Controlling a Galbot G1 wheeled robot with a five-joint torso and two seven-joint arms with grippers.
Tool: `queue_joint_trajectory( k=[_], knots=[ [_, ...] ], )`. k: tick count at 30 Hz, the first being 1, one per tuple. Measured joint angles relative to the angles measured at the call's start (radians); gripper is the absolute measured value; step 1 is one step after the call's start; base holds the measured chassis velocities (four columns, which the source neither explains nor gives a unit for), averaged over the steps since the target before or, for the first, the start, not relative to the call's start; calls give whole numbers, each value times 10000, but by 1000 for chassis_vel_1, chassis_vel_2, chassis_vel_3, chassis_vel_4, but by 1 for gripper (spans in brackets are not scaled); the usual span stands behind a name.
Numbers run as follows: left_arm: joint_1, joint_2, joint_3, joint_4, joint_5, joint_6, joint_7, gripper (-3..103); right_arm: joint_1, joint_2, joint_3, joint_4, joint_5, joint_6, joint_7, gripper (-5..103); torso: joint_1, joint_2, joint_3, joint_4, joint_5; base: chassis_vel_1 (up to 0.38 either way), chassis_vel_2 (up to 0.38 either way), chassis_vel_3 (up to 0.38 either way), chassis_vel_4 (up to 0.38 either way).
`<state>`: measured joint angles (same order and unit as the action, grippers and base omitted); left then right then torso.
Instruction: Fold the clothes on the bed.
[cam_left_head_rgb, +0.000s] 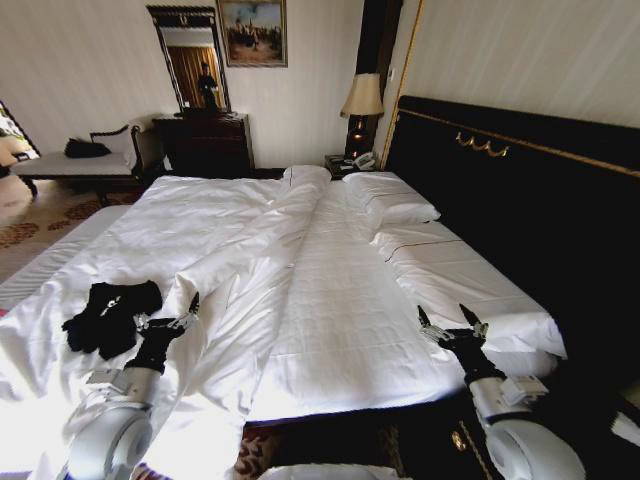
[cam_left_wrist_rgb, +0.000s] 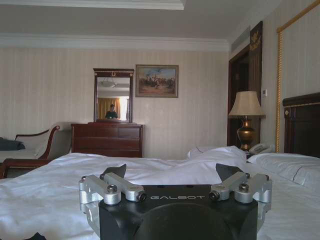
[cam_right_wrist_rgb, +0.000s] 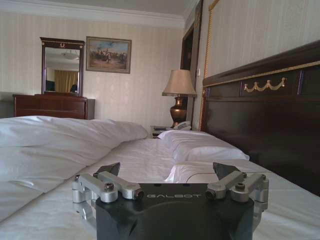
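Presently both sets of jaws stand apart and hold nothing. The left gripper (cam_left_head_rgb: 178, 318) hovers low over the white duvet (cam_left_head_rgb: 240, 250) near the bed's left edge, its fingertips just beside the black T-shirt (cam_left_head_rgb: 108, 314) but, as far as can be told, not touching it. The right gripper (cam_left_head_rgb: 452, 325) hangs over the bed's (cam_left_head_rgb: 340, 330) right side, by the near end of the pillow (cam_left_head_rgb: 470, 285) row and well apart from the garment. Both wrist views confirm the spread fingers (nothing lies between them).

Progress: judged nil. The T-shirt lies in a crumpled heap, not flattened, with no crease or fold laid in it. Spreading it flat and every fold remain to be done.

Orientation: the heap's long axis runs roughly across the bed, from the left edge toward the left gripper, with one lobe trailing toward the foot. Neck, hem and sleeves cannot be told apart in the bunched fabric, so which way the garment points cannot be stated.
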<state>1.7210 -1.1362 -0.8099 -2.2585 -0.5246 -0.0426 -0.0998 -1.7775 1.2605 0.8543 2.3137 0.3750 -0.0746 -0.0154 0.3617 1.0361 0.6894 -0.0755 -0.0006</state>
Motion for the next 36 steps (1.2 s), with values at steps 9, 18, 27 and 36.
queue_joint_trajectory(
  k=[9,18,27,36],
  knots=[
    [82,-56,11,0,39,-21,36,100,4,66,-27,-50,-22,18,248,100,-3,2,-1,-1,0,0,0,0,0],
    [132,-41,-18,-5,32,-31,57,100,46,96,-45,-64,-23,0,261,100,-3,1,-1,0,0,5,18,-8,-7],
    [165,-73,-21,-28,27,-38,57,100,40,92,-11,-44,-18,-5,263,100,-2,1,0,0,0,0,0,0,0],
    [173,-89,-24,-47,21,-50,70,100,-26,78,80,36,7,-10,250,100,-1,1,-1,0,0,0,0,0,0]
  ],
)
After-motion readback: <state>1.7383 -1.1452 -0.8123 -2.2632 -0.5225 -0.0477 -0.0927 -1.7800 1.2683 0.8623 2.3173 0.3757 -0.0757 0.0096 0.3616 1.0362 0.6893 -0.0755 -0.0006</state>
